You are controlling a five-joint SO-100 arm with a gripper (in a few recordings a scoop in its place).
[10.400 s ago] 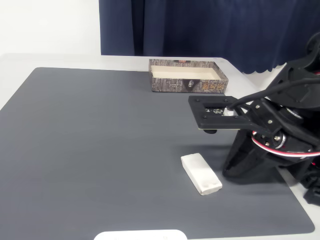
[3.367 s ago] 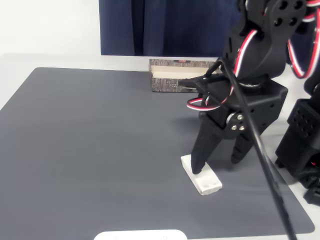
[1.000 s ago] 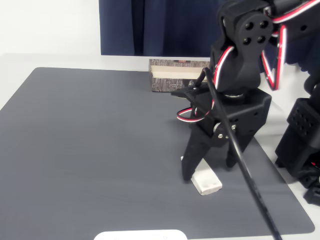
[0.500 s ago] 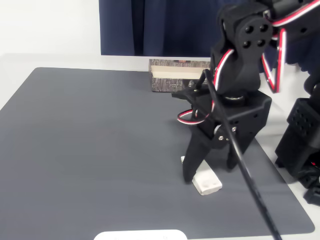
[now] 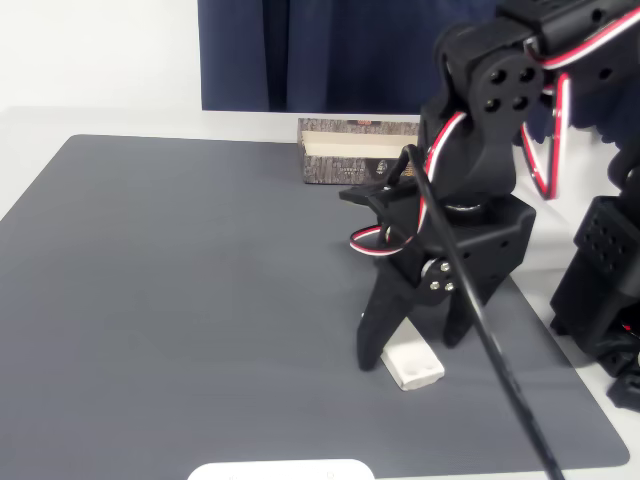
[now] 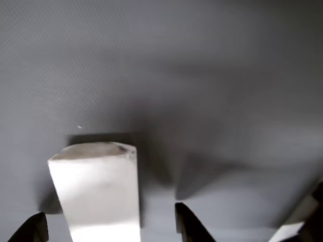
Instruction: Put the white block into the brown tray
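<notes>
The gripper [image 5: 408, 348] had moved sideways, its open fingers [image 6: 187, 228] now straddling the white block [image 6: 97, 189] on the desk's grey mat [image 5: 180, 300], unclamped, well short of the brown tray [image 5: 345, 158].

White block [image 6: 96, 194] on grey mat [image 6: 202, 75], between claw fingertips [image 6: 187, 229].

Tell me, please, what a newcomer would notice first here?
The black arm's gripper stands low at the mat's right side, fingers open either side of the white block. The tray sits at the mat's far edge, partly hidden by the arm.
</notes>
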